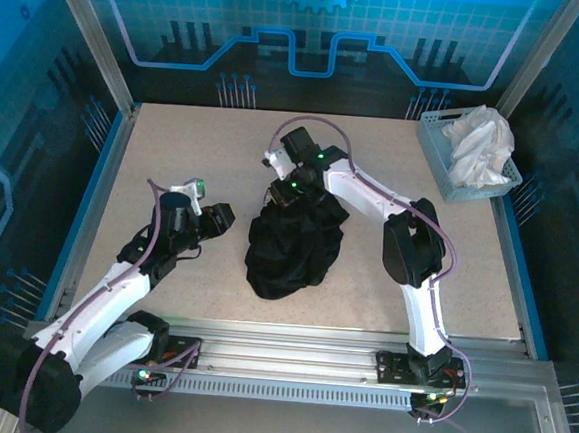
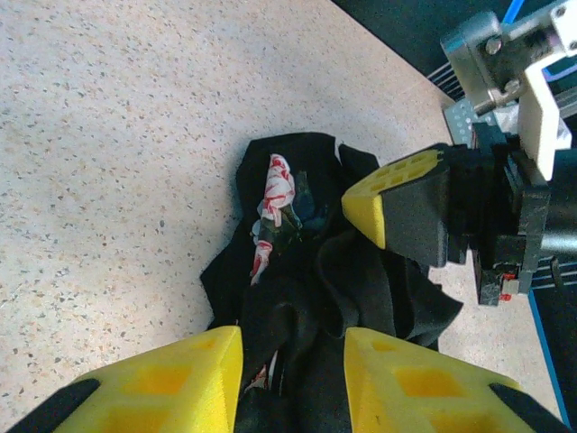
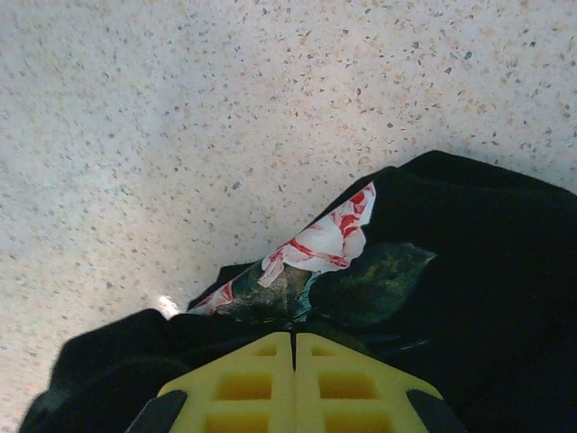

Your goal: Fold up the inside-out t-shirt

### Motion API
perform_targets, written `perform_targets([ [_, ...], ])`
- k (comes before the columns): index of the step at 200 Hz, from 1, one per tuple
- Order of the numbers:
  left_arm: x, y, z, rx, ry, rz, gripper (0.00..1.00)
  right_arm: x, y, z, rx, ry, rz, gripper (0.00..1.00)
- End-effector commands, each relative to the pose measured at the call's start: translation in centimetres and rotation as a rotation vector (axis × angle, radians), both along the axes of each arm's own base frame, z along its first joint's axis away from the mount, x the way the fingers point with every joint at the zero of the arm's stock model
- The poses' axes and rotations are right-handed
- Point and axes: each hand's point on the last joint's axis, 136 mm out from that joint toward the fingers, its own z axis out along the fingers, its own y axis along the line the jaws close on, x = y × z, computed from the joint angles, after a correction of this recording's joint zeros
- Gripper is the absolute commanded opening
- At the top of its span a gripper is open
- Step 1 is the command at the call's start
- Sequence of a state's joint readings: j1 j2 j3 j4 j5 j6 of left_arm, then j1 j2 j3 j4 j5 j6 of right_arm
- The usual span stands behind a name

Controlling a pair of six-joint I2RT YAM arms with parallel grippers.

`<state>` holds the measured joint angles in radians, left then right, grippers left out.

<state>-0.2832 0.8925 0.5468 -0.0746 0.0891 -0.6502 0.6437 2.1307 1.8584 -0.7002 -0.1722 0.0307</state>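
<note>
The inside-out t-shirt (image 1: 292,242) is a crumpled black heap at the table's middle, drawn up to a peak at its far side. My right gripper (image 1: 283,198) is shut on that peak. In its wrist view the closed yellow fingertips (image 3: 294,338) pinch black cloth just below the white, red and dark print (image 3: 325,239). My left gripper (image 1: 219,218) hovers just left of the heap, open. Its yellow fingers (image 2: 180,379) frame the shirt (image 2: 361,298), the print (image 2: 275,198) and the right gripper's yellow finger (image 2: 397,194). The neck label is hidden.
A pale blue basket (image 1: 433,148) at the back right corner holds a crumpled white plastic bag (image 1: 481,141). Speckled tabletop (image 1: 175,147) lies bare to the left and far side of the shirt. Blue rails edge the table.
</note>
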Motion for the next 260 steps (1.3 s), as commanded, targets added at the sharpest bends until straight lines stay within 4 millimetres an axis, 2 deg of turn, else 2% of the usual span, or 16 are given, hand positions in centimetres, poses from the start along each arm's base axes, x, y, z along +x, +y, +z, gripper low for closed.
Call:
perform_targets([
  [1,-0.4,-2.2,0.4,-0.074,-0.009,-0.115,0.42,0.5,-0.7,6.4,0.168,-0.037,-0.033,0.00],
  [20,-1.0,-5.0,1.0,-0.141,-0.014,-0.219,0.49,-0.5,-1.5,10.5,0.291,-0.034,-0.038,0.00],
  [37,-1.6,-7.7,1.4,-0.147,-0.034,-0.306,0.55,-1.9,-2.3,12.6,0.380,-0.011,-0.042,0.00],
  [66,-1.6,-11.3,1.5,-0.138,-0.066,-0.409,0.59,-3.9,-3.6,14.6,0.493,0.031,-0.062,0.00],
  [85,-0.3,-12.5,0.8,-0.129,-0.062,-0.414,0.60,-4.9,-4.5,15.8,0.556,0.044,-0.074,0.00],
  [100,0.9,-13.2,0.5,-0.133,-0.069,-0.408,0.58,-5.4,-5.3,16.5,0.584,0.051,-0.088,0.00],
  [114,1.8,-13.9,1.1,-0.164,-0.100,-0.414,0.55,-5.7,-6.1,16.8,0.600,0.052,-0.106,0.00],
  [122,2.3,-14.3,1.4,-0.176,-0.113,-0.418,0.51,-5.9,-6.5,16.9,0.612,0.052,-0.114,0.00],
  [135,3.0,-14.5,1.7,-0.174,-0.127,-0.413,0.38,-6.2,-6.9,16.9,0.623,0.062,-0.120,0.00],
  [159,3.7,-14.0,2.6,-0.153,-0.164,-0.407,0.13,-6.4,-8.3,16.3,0.612,0.065,-0.151,0.00],
  [173,4.0,-12.9,3.3,-0.143,-0.178,-0.393,0.00,-6.6,-9.1,16.0,0.600,0.066,-0.161,0.00],
  [199,4.3,-8.9,4.6,-0.089,-0.188,-0.323,0.00,-8.0,-9.3,15.4,0.579,0.081,-0.123,0.00],
  [222,4.4,-6.1,5.4,-0.009,-0.198,-0.263,0.00,-9.6,-7.8,15.1,0.629,0.113,-0.056,0.00],
  [241,4.6,-4.9,4.7,0.053,-0.154,-0.232,0.00,-9.9,-6.4,14.6,0.688,0.132,-0.054,0.00],
  [260,4.9,-3.7,3.3,0.091,-0.094,-0.174,0.00,-9.4,-5.6,13.3,0.687,0.130,-0.093,0.00],
])
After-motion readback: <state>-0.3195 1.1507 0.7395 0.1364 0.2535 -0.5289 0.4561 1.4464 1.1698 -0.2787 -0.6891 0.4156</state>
